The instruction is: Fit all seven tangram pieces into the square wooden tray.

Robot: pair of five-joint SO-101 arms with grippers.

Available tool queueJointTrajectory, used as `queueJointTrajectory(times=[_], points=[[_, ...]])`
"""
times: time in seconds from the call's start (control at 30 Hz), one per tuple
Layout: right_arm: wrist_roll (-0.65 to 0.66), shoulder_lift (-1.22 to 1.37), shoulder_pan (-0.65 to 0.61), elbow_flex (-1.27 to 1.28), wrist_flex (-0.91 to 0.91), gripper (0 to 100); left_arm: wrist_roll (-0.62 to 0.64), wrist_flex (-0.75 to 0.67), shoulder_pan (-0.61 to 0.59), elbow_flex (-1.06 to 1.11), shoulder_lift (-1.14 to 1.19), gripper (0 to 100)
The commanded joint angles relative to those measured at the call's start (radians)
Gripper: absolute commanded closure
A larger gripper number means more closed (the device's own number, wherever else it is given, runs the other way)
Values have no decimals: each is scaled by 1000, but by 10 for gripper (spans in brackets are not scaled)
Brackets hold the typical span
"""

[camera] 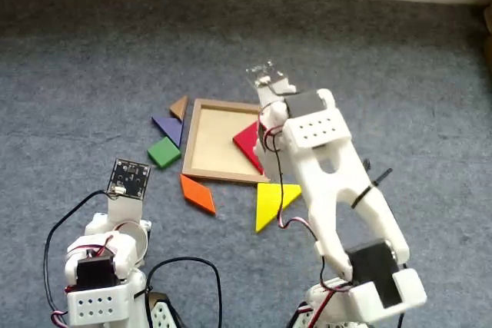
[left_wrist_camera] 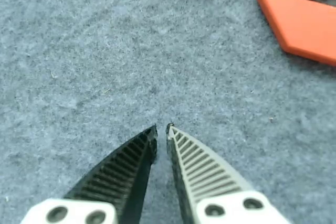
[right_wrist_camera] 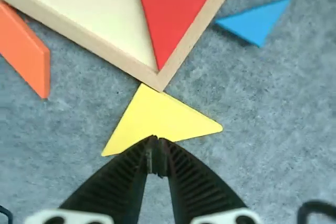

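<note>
- Wooden square tray (camera: pixel 190 140) lies on grey carpet (camera: pixel 92 59), with a red triangle piece (camera: pixel 247 142) inside one corner.
- Just outside that corner lies the yellow triangle piece (right_wrist_camera: pixel 157 121); the right gripper (right_wrist_camera: pixel 156 155) has its fingers together at that piece's edge.
- Over bare carpet near the orange parallelogram piece (left_wrist_camera: pixel 304 24), the left gripper (left_wrist_camera: pixel 161 129) has its fingers slightly open, with nothing between them.

Both arms have white plastic shells. The right arm (camera: pixel 338 190) carries black motor blocks (camera: pixel 375 260), red and black wires (camera: pixel 280 190) and rows of small holes. The left arm (camera: pixel 104 274) has a looping black cable (camera: pixel 184 266) and a dark circuit board (camera: pixel 131 177). On the left claw (left_wrist_camera: pixel 161 128), one ribbed finger is black, the other pale grey. On the right claw (right_wrist_camera: pixel 156 142), both ribbed fingers (right_wrist_camera: pixel 121 182) are black.
</note>
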Motion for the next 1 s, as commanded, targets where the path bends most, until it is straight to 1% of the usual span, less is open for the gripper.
queueJointTrajectory(times=[0.0,0.13,0.23,0.53,0.73,0.9,0.97], points=[[97,-139,42,234,-234,994,6,6,7,19,-27,944],[166,-137,114,417,-467,994,6,6,7,19,-27,944],[190,-93,134,481,-544,994,6,6,7,19,-27,944],[203,-48,188,504,-532,994,6,6,7,19,-27,944],[203,-50,193,498,-366,994,6,6,7,19,-27,944],[199,-51,217,492,-366,994,6,6,7,19,-27,944],[196,-58,220,443,-372,994,6,6,7,19,-27,944]])
